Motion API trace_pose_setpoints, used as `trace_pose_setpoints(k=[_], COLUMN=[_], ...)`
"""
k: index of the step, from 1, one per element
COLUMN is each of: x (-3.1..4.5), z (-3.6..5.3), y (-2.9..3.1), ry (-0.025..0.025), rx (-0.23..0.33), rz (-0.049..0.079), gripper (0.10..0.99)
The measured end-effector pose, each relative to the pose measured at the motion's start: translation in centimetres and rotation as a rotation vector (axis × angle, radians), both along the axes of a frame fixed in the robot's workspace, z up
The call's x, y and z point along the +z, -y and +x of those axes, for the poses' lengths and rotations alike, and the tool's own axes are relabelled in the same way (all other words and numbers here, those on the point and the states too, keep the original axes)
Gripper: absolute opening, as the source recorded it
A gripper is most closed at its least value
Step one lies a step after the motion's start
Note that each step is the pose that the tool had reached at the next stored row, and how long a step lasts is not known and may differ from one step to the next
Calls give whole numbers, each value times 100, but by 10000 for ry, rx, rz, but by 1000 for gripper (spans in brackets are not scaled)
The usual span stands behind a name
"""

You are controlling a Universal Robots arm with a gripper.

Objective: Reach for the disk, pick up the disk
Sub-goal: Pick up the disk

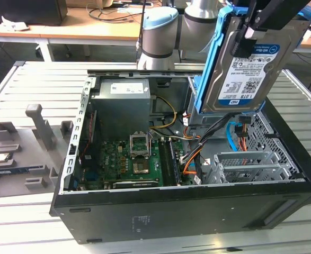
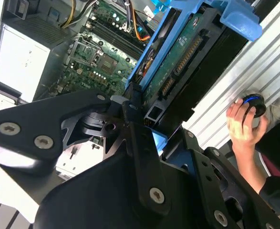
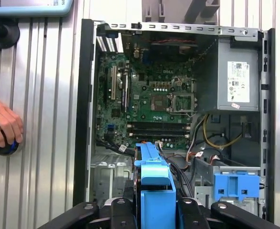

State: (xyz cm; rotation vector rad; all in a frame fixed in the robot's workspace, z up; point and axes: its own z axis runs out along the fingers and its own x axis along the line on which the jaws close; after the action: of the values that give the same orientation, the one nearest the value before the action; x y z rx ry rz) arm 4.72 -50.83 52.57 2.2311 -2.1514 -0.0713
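Silver metal and a white-and-blue label mark the disk (image 1: 245, 69), which hangs in the air above the open computer case (image 1: 144, 211), tilted and clear of the drive cage (image 1: 245, 166). The tool (image 1: 253, 24) is clamped on its upper end, so by my reading both the reach and the pick-up are done (nothing of the disk touches the case). In the second wrist view the disk's green circuit board (image 2: 178, 62) faces the camera. A person's hand (image 3: 4, 126) rests on a knob on the desk (image 3: 44, 143). The tool's upper body is cut off at the exterior view's upper edge.
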Motion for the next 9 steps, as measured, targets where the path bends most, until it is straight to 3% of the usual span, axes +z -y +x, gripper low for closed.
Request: trace_pose_setpoints(k=[4, 6, 9], x=[-4, -13, -26], z=[2, 14, 129], y=[82, 207, 236], ry=[0, -5, -48], rx=[1, 0, 0], rz=[3, 23, 26], gripper=[365, 365, 365])
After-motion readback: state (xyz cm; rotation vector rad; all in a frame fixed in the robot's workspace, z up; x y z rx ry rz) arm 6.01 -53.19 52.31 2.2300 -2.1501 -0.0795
